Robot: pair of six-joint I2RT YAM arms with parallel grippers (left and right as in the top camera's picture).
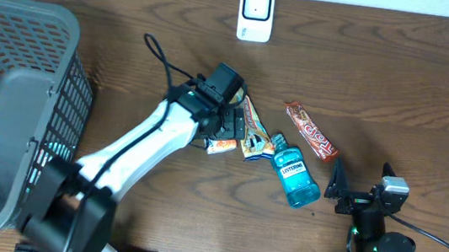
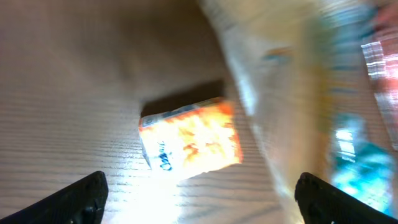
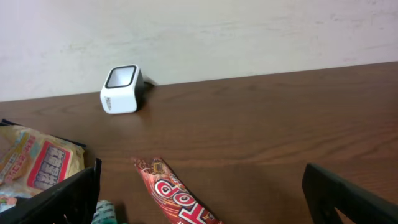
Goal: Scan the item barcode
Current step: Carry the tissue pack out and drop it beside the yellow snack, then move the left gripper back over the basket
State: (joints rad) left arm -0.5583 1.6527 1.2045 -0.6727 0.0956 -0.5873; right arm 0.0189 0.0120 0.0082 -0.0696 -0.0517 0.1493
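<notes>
We note the left wrist view is blurred; left gripper (image 2: 199, 190) jaws released over orange carton (image 2: 189, 142). Right gripper (image 3: 199, 186) spread, empty. Mesh basket (image 1: 12, 51) cut off, contents unclear.

Three views, one table (image 1: 400, 70)
Overhead we look straight down; our left wrist camera hangs close over the box (image 2: 189, 140), blurred; our right wrist camera sits low at 5 o'clock, facing 12, sharing the scanner (image 3: 122, 89) with overhead.

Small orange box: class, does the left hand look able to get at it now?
Probably yes: the left hand is open right above the small orange box, nothing covers it, though a snack packet crowds one side.
</notes>
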